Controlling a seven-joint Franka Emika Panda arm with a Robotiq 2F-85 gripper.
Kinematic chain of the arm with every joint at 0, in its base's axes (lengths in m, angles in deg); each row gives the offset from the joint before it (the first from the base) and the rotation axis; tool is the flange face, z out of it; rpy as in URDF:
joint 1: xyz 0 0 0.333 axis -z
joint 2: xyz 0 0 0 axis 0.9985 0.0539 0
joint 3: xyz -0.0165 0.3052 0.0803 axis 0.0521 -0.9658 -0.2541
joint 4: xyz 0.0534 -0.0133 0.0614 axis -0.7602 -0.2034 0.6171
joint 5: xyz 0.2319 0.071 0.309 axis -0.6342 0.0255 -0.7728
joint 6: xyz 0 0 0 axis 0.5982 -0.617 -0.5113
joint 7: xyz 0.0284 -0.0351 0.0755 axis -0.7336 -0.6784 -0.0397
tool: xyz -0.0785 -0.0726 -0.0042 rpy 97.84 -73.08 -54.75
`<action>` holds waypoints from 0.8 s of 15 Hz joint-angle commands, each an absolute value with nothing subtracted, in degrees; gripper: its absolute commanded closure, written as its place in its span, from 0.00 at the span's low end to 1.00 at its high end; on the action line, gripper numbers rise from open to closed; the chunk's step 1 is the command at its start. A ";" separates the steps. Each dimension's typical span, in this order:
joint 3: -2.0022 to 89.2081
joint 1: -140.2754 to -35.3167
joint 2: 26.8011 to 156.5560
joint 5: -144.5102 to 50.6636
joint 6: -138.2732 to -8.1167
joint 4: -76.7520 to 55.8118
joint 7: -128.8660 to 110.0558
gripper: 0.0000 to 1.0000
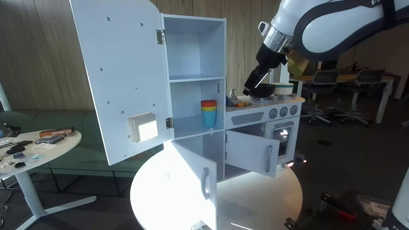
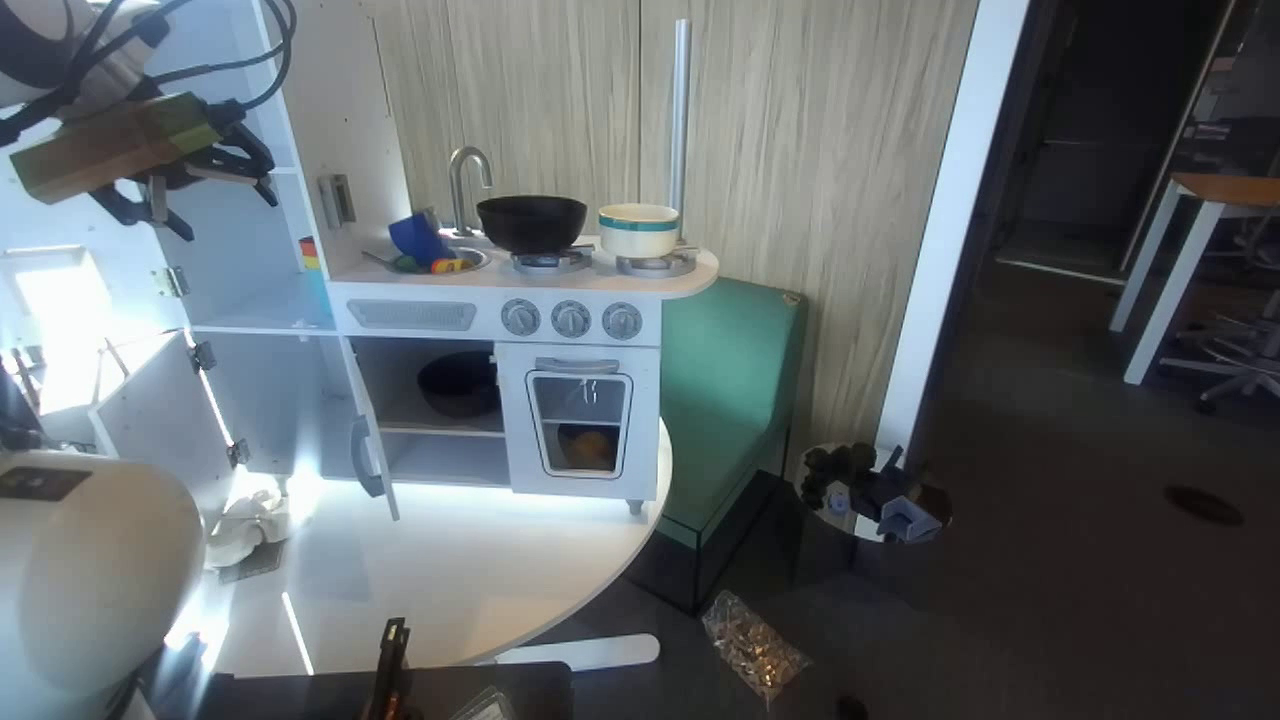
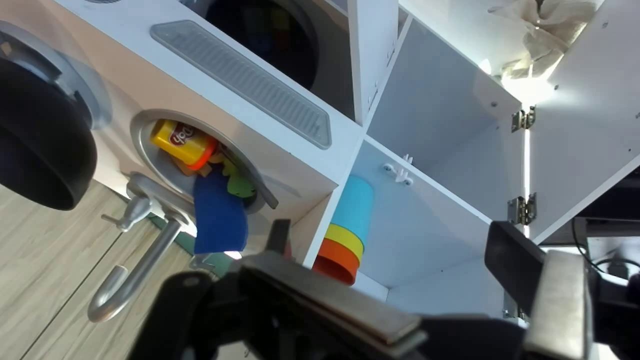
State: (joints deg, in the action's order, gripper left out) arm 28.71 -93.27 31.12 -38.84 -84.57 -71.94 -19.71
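The gripper (image 3: 387, 235) was positioned on the near side of the tall cabinet (image 1: 212, 48), jaws wide apart, holding nothing and apart from every object. The cup stack (image 1: 208, 115) stood upright on the middle shelf (image 1: 188, 126), at its right side, with orange and yellow rims above the blue outer cup. Whether the stack touched the right wall (image 1: 209, 91) could not be determined.

The following faults were judged possible from this position.

1. Finger collision. In the wrist view, one finger (image 3: 277, 237) lay on the sink side of the wall and the opposite one over the shelf compartment. A straight advance without lateral correction could have driven the first into the wall's front edge.

2. Stack separation. The cups were nested. A grip on the upper rims alone could have drawn out the inner cups and left the blue one behind.

3. Toppling. The stack appeared unsupported on its left. An off-centre push could have tipped it or slid it deeper into the compartment.

4. Snagging. To the right, the sink (image 3: 140, 140) held a yellow tub (image 3: 182, 140) and a blue item (image 3: 220, 215), with the faucet (image 3: 150, 261) beyond. Drift to that side could have struck these. To the left, the upper door (image 1: 121, 80) hung open; a wide arm swing could have turned it on its hinges.
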 commanded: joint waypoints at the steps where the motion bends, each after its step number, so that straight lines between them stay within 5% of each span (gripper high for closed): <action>1: 29.94 -95.91 30.82 -38.35 -84.70 -73.30 -22.23 0.00; 12: 29.07 -96.15 38.48 -35.22 -84.16 -71.41 -23.48 0.00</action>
State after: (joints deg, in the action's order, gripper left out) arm 28.62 -95.69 38.46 -35.63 -84.37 -71.51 -23.76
